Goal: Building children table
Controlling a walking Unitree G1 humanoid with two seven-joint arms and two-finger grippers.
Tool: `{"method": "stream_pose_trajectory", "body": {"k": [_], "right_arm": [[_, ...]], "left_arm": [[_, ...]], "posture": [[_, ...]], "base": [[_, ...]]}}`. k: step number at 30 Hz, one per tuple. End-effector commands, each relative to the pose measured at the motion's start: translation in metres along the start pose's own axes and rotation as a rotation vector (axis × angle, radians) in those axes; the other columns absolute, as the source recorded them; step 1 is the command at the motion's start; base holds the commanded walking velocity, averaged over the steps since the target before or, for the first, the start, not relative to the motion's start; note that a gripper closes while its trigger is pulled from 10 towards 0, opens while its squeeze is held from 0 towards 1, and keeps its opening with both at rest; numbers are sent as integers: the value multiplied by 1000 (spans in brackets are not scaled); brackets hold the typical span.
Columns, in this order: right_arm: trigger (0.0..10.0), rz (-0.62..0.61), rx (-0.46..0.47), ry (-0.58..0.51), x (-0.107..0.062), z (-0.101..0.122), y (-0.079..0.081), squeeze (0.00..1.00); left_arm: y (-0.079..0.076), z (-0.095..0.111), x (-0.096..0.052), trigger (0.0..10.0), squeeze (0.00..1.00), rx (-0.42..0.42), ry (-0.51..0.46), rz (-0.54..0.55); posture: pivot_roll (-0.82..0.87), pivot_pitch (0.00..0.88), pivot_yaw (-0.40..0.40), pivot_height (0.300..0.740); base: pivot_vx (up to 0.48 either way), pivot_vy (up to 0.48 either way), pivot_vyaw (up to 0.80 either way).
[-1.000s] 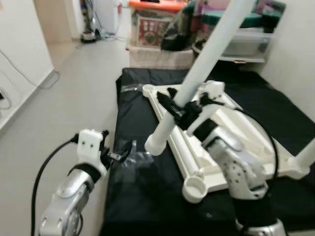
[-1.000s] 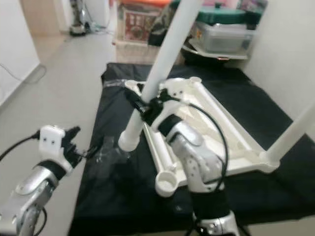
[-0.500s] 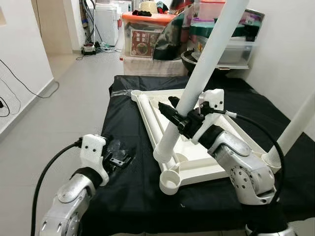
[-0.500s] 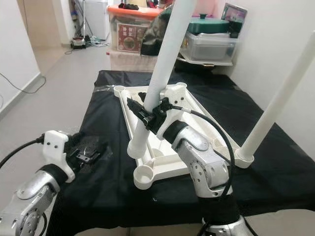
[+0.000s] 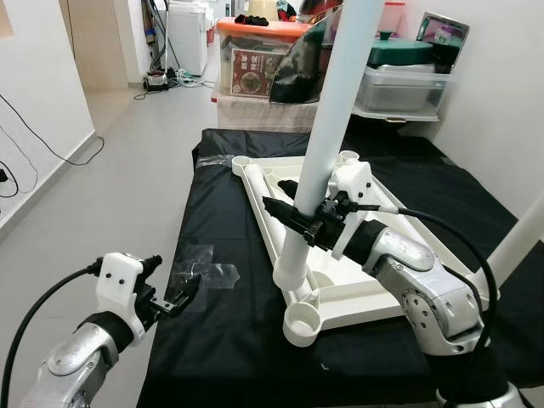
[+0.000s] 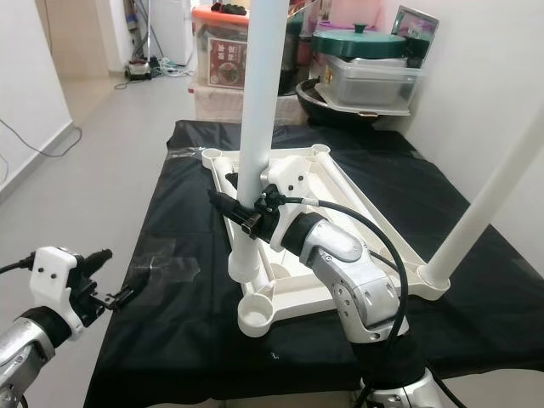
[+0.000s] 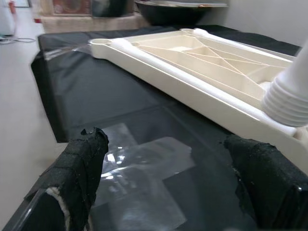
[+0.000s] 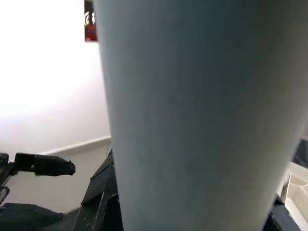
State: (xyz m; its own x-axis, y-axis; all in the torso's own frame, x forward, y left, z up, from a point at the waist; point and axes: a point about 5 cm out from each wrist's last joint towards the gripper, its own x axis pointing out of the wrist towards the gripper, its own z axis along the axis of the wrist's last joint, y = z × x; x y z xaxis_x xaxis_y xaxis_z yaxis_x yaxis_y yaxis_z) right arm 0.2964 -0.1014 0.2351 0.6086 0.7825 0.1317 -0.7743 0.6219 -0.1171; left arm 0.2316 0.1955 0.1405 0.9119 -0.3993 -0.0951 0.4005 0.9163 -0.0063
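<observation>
Black sheeting (image 5: 229, 331) covers the low work surface at frame centre, with storage boxes (image 5: 263, 59) stacked along the far wall at the top. Right gripper (image 5: 299, 223), at mid-frame, is clamped on the leg (image 5: 327, 144), a white tube held nearly upright; in the right wrist view the tube sits hard against the camera between the fingers. The leg's ribbed lower end (image 5: 291, 274) stands just behind the near corner socket (image 5: 303, 324) of the upturned tabletop (image 5: 382, 255), which lies flat on the sheeting; whether the end touches the frame cannot be told. A second leg (image 6: 489, 191) already stands in the corner at right. Left gripper (image 5: 183, 293), lower left, hangs free with its fingers apart, holding nothing, above the clear tape (image 5: 208, 274) stuck to the sheeting. Judged step: seating the leg in the near socket. To do this well, bring the ribbed end directly over the socket mouth, keep the tube plumb so that the ribs enter squarely, then press straight down. A tilted entry is likely to jam or lever the tabletop up. The free left gripper could steady the tabletop edge against sliding.
</observation>
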Motion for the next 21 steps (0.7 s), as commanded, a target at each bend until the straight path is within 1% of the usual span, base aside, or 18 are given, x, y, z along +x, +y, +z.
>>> {"method": "stream_pose_trajectory", "body": {"k": [1, 2, 4, 5, 6, 8, 12, 14, 16, 19, 20, 21], "right_arm": [[10000, 38, -15, 19, -3, -4, 5, 0], [10000, 38, -15, 19, -3, -4, 5, 0], [10000, 68, -19, 51, -11, -7, 5, 0], [10000, 79, -24, 67, -16, -7, 4, 0], [10000, 79, -24, 67, -16, -7, 4, 0], [10000, 93, -32, 85, -23, -7, 4, 0], [10000, 100, -33, 91, -26, -7, 5, 0], [10000, 118, -29, 96, -30, -7, 9, 0], [10000, 129, -21, 95, -32, -7, 12, 0], [10000, 129, -21, 95, -32, -7, 12, 0], [10000, 144, -14, 92, -33, -7, 15, 0], [10000, 144, -14, 92, -33, -7, 15, 0]], "left_arm": [[-8, 1, -1, 10000, 0, 16, 1, -55], [-8, 1, -1, 10000, 0, 16, 1, -55], [-13, 1, -1, 10000, 0, 19, -4, -82], [-13, 1, -2, 10000, 0, 15, -7, -92], [-13, 1, -2, 10000, 0, 15, -7, -92], [-14, 4, -2, 10000, 0, 6, -21, -106], [-15, 4, -2, 10000, 0, 1, -28, -113], [-15, 6, -2, 10000, 0, -1, -34, -120], [-15, 6, -2, 10000, 0, 0, -36, -122], [-15, 6, -2, 10000, 0, 0, -36, -122], [-15, 7, -2, 10000, 0, 1, -38, -124], [-15, 7, -2, 10000, 0, 1, -38, -124]], "posture": [[97, 0, -111, 740], [97, 0, -111, 740], [92, 0, -110, 740], [88, 0, -110, 740], [88, 0, -110, 740], [86, 0, -108, 740], [85, 0, -106, 740], [85, 0, -102, 740], [85, 0, -99, 740], [85, 0, -99, 740], [85, 0, -98, 740], [85, 0, -98, 740]], "base": [[0, 0, 0], [0, 0, 0], [0, 0, 0], [0, 0, 0], [0, 0, 0], [0, 0, 0], [0, 0, 0], [0, 0, 0], [0, 0, 0], [0, 0, 0], [0, 0, 0], [0, 0, 0]]}}
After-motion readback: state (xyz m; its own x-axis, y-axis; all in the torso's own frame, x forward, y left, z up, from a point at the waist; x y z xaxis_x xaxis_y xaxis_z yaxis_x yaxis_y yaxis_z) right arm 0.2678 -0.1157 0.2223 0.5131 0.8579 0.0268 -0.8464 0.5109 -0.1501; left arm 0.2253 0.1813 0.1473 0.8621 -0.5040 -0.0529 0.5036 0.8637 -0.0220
